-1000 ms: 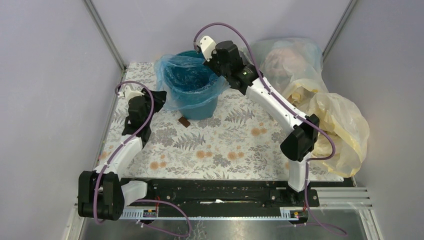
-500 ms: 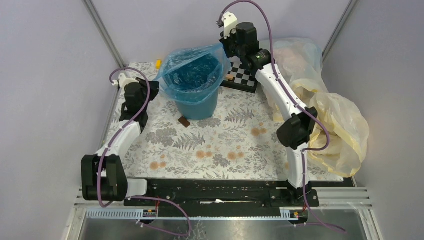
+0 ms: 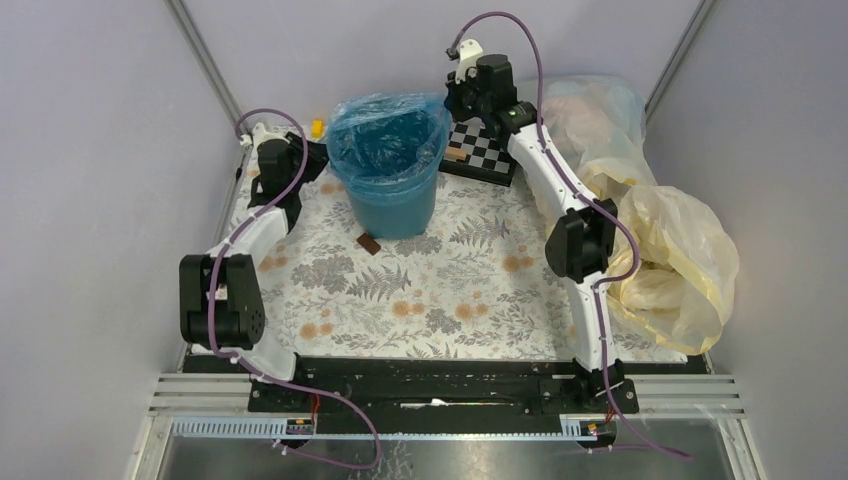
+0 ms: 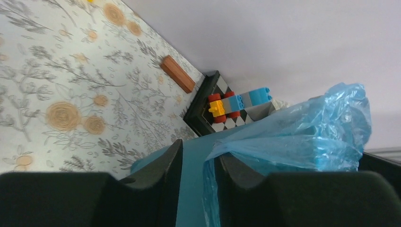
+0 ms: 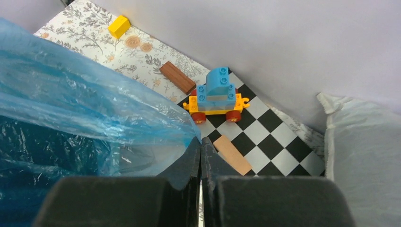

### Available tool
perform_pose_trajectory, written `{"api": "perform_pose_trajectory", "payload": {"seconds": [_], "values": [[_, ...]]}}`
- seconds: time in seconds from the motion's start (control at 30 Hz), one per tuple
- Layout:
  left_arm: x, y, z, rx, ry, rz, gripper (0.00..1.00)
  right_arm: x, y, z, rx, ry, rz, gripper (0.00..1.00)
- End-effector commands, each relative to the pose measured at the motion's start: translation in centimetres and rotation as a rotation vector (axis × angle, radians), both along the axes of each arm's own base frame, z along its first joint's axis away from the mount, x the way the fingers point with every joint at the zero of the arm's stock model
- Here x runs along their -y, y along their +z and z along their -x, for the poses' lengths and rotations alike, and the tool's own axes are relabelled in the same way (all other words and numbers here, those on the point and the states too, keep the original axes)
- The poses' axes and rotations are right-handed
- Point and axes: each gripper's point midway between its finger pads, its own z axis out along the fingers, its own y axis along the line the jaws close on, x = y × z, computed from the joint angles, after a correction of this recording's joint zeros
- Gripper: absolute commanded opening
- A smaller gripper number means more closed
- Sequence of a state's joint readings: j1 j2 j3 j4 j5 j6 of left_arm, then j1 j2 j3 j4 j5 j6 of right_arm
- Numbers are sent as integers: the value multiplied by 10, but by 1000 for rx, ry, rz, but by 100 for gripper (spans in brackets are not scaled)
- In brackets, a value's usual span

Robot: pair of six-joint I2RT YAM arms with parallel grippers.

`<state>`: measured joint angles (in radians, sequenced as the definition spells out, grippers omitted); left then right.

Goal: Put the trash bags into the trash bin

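The teal trash bin (image 3: 396,212) stands at the back of the table with the thin blue trash bag (image 3: 385,135) lining it. The bag's mouth is spread over the rim. My right gripper (image 3: 452,112) is at the bin's right rim. It is shut, with the bag's edge (image 5: 71,94) running into its fingertips (image 5: 200,142). My left gripper (image 3: 322,158) is at the bin's left side, jaws apart. In the left wrist view the bin wall (image 4: 191,189) shows in the gap, and the bag film (image 4: 302,132) drapes over the right finger (image 4: 236,177).
A checkerboard (image 3: 482,157) behind the bin carries a toy car (image 5: 217,97) and a tan block (image 5: 231,155). A brown block (image 5: 177,78) and a yellow block (image 5: 119,26) lie nearby, and another brown block (image 3: 368,244) lies before the bin. A stuffed clear bag (image 3: 590,115) and pale-yellow bags (image 3: 675,260) crowd the right side.
My right gripper drew the bag's edge down and across to the bin's right rim. My left arm swung back toward the bin's left rim. The bag's mouth now sits spread over the rim.
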<state>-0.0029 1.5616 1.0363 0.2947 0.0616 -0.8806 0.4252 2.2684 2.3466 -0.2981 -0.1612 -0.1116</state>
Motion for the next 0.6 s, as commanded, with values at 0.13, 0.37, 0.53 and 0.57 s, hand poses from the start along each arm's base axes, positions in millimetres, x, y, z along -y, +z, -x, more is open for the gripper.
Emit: {"api": "perform_pose_trajectory", "payload": {"seconds": [0.13,0.37,0.53,0.57], "values": [[19,25,-41,101,-227,10,43,-24,-2,4,-61,92,-151,0],[59,8,-47,95,-470,121,41,-38,-4,34,-156,192,-245,0],[82,-2,-36,71,-545,135,38,-31,16,68,-167,208,-321,0],[83,-3,-34,66,-548,137,38,-28,20,75,-167,199,-333,0]]}}
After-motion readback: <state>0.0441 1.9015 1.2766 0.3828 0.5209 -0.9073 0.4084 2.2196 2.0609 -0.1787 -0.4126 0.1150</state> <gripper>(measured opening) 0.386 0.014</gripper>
